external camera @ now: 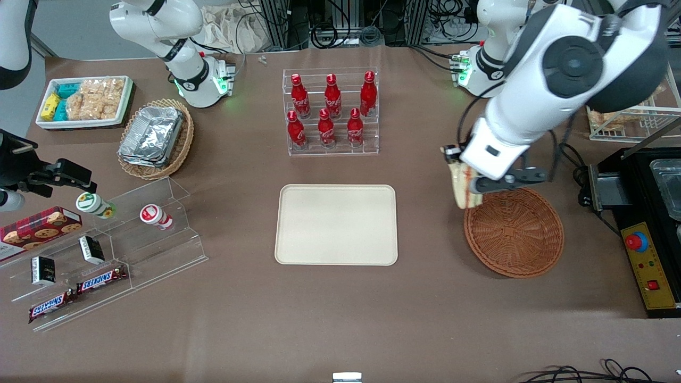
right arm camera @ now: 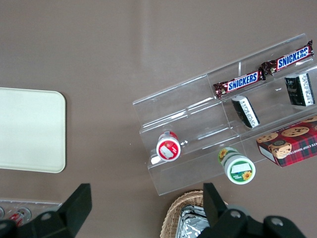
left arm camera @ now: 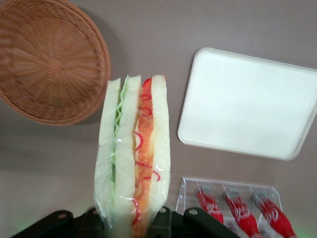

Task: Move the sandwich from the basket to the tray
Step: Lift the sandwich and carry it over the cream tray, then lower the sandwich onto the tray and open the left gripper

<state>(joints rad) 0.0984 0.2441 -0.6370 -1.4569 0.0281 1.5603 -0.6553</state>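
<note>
Clamped on the sandwich and raised above the counter, the hand at the basket rim nearest the tray, mostly hidden under the arm in the front view. Shown best by the left wrist view: red-orange and green filling between the bread slices. Nothing inside the basket, nothing on the tray.

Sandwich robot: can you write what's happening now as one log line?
end effector: shut on sandwich | position: above table beside basket | basket: empty | tray: empty | step: carrying
</note>
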